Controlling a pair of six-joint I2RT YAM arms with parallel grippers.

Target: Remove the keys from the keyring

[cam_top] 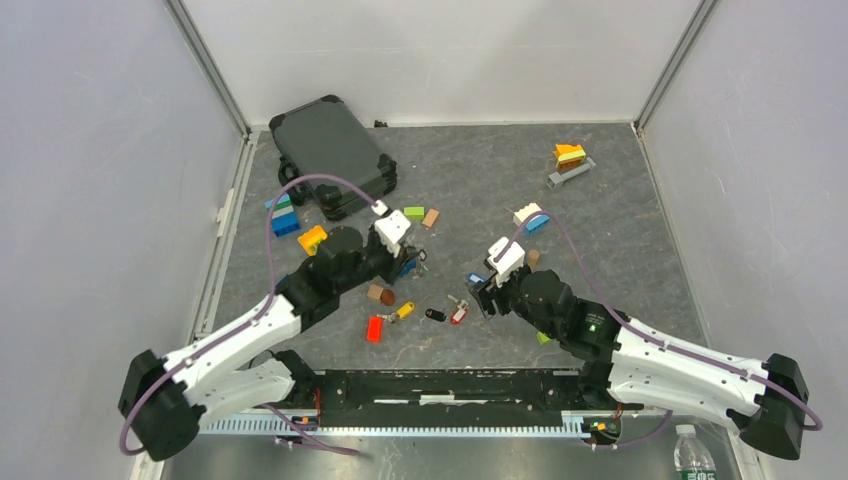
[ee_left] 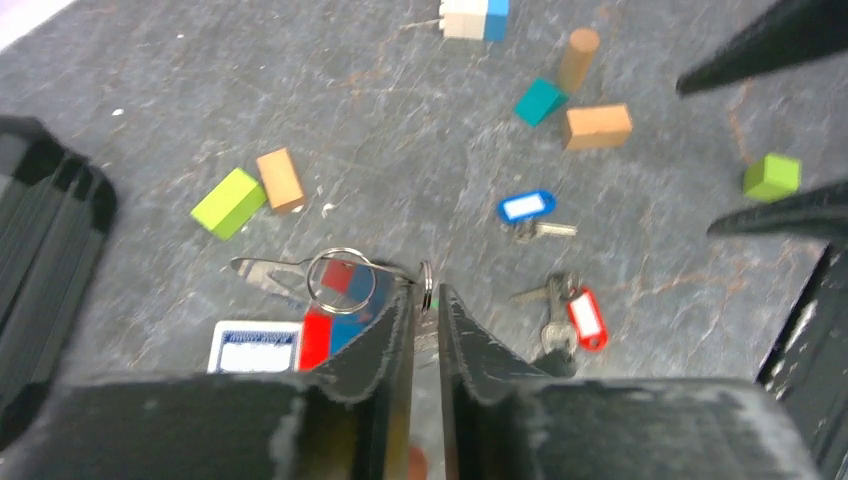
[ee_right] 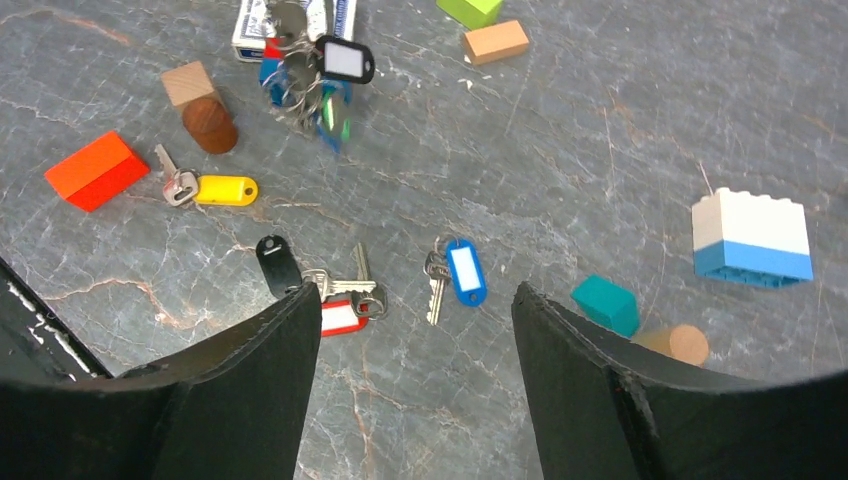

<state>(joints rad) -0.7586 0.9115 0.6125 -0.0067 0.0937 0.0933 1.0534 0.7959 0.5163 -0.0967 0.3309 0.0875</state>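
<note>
My left gripper is shut on the keyring, pinching a small split ring at its end; a round ring hangs on the thin grey loop. In the right wrist view that bunch carries a black-tagged key and a green-tagged one. Loose keys lie on the table: blue tag, red tag, black tag, yellow tag. Above the table just short of the blue key, my right gripper stands open with nothing between its fingers.
A playing-card box lies under the left gripper. Blocks are scattered around: orange, white-and-blue, teal, green, tan. At the back left of the table stands a black case.
</note>
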